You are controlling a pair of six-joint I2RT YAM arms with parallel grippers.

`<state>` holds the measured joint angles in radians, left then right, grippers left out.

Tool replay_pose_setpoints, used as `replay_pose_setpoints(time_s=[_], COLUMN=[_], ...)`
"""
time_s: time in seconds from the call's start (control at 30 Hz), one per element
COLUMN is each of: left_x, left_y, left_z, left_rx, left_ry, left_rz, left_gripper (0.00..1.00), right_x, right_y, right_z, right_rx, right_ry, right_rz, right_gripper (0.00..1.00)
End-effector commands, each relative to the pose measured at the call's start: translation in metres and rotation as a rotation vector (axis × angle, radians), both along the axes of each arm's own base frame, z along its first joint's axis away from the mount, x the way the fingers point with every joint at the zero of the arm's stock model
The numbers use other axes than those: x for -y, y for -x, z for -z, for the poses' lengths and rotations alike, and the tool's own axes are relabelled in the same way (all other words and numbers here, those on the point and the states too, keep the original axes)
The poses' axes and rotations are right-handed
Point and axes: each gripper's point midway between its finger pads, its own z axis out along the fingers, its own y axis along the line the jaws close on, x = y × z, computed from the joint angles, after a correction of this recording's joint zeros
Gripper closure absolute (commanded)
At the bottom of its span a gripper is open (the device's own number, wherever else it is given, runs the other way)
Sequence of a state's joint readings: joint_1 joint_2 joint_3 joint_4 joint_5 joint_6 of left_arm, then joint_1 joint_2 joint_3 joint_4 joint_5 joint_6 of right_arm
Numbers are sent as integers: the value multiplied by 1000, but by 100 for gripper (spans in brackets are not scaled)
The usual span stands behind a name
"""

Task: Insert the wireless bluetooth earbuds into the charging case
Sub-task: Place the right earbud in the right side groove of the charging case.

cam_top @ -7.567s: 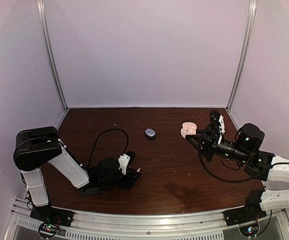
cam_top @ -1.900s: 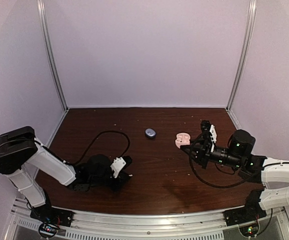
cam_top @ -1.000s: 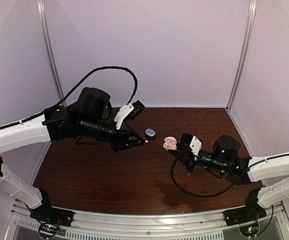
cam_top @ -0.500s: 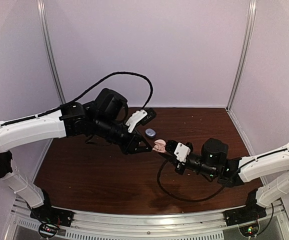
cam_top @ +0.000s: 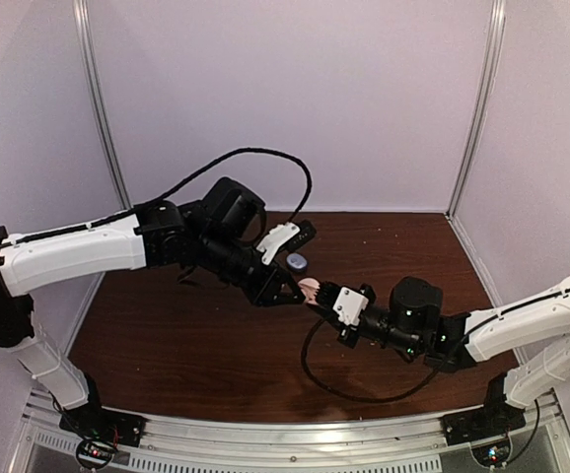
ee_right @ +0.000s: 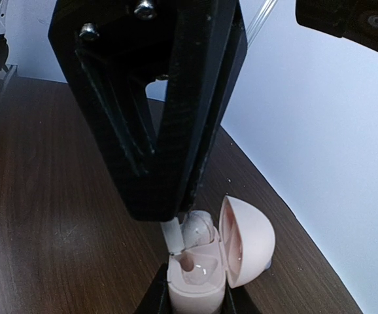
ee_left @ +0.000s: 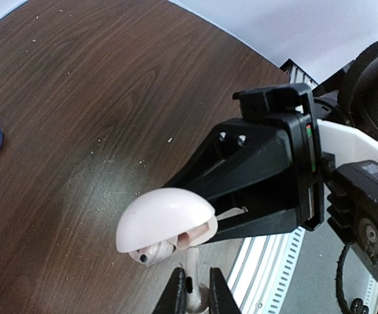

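Insertion is just starting — left gripper (ee_left: 194, 297) is pinching the earbud (ee_right: 174, 237) over the pink charging case (ee_right: 199, 284), right gripper (cam_top: 320, 295) clamping that.

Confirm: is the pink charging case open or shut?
Open. In the right wrist view the charging case has its lid hinged aside to the right, inside exposed, with an earbud at its mouth.

Even light, glare on table (ee_left: 110, 186), close parts prob. blurry.
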<state>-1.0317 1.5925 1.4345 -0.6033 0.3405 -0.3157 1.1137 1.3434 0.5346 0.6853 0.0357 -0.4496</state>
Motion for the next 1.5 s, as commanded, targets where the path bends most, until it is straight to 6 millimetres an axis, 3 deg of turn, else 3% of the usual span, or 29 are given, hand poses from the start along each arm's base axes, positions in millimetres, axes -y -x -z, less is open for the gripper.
replay_pose_setpoints(time_s=[0.0,0.73,1.47], left_x=[9,2,11], left_y=[-4,-20,-18], left_z=[-11,7,17], left_rx=[10,8,-18], left_ry=[23,-100,-132], left_rz=[-9,-90,-76], left_gripper=[92,94,94], right_x=[-3,-4,-10], right_y=[-3,-10,-8], right_z=[-13,-10,-6], right_rx=[27,30,34], right_ry=[-20,4,16], right_rz=[22,81,72], right_gripper=[100,100,100])
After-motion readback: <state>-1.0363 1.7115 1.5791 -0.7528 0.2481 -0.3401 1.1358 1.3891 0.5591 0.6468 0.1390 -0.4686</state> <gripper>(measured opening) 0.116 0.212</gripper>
